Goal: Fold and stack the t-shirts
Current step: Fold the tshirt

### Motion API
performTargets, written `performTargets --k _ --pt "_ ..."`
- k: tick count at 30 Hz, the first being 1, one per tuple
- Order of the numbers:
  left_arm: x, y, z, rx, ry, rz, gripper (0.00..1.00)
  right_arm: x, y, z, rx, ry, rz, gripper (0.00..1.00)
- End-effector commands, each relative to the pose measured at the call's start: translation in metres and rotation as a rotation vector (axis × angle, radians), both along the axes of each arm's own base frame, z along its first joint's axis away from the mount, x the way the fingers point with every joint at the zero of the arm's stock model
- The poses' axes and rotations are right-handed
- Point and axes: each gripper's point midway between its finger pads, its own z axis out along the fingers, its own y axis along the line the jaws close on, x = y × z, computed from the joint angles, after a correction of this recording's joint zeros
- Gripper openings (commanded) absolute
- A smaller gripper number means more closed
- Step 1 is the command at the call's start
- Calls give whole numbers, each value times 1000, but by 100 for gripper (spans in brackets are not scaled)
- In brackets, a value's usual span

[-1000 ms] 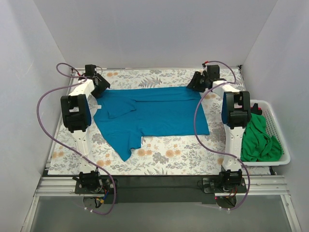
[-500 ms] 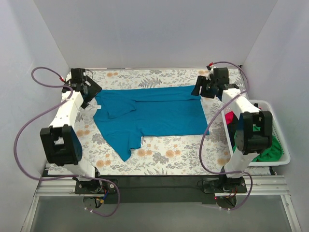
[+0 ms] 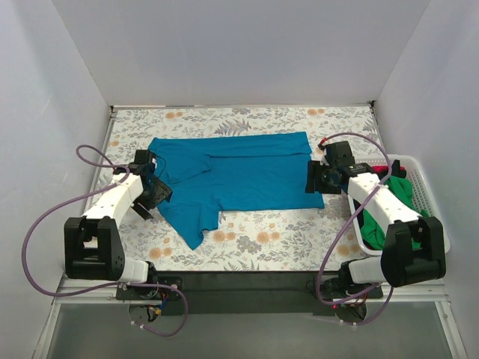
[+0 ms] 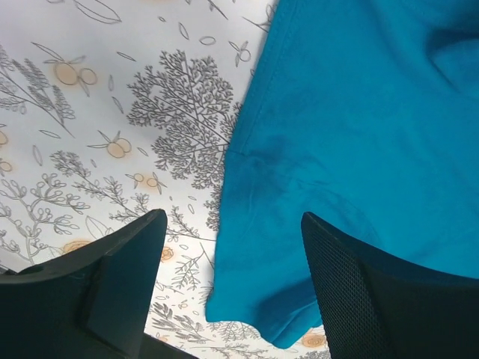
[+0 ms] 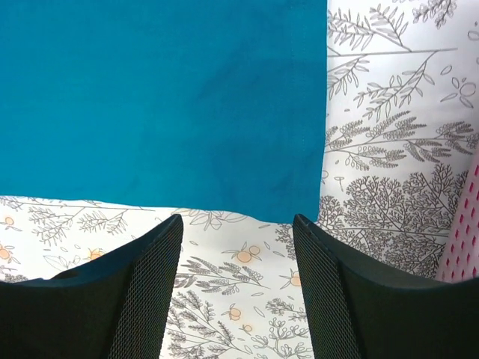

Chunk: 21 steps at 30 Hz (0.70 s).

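Teal-blue t-shirt (image 3: 239, 170): flat, partly folded, mid-table on floral cloth (image 3: 262, 239). Soft, light, limp, likely to wrinkle and drag; best pinched at hem corners. Left gripper (image 4: 233, 224) and right gripper (image 5: 236, 224): jaws apart, empty, over opposite edges.

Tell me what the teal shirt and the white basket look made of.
Teal shirt: soft matte knit, probably cotton; it lies limp with creases and a stitched hem. White basket: rigid moulded plastic, apparently; slatted wall, slight sheen.

Floral-print table cover (image 3: 262, 241) across centre; white slatted basket (image 3: 423, 193) at right edge; pale walls (image 3: 239, 52) at top.
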Motion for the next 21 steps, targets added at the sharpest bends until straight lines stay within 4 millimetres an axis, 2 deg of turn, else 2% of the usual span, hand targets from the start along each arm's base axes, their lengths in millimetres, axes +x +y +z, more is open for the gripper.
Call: performTargets --k 1,5,10,21 --pt "9 -10 -2 -12 -39 -1 71 -6 -6 -5 -23 5 -12 66" --pt "8 -8 -18 17 3 -8 68 -10 -8 -15 -28 27 -27 64" --pt "15 -3 -22 46 -21 8 62 -12 -9 -19 -35 28 -26 63" --pt "12 5 -43 90 14 -8 53 -18 -10 -31 -39 59 -34 63"
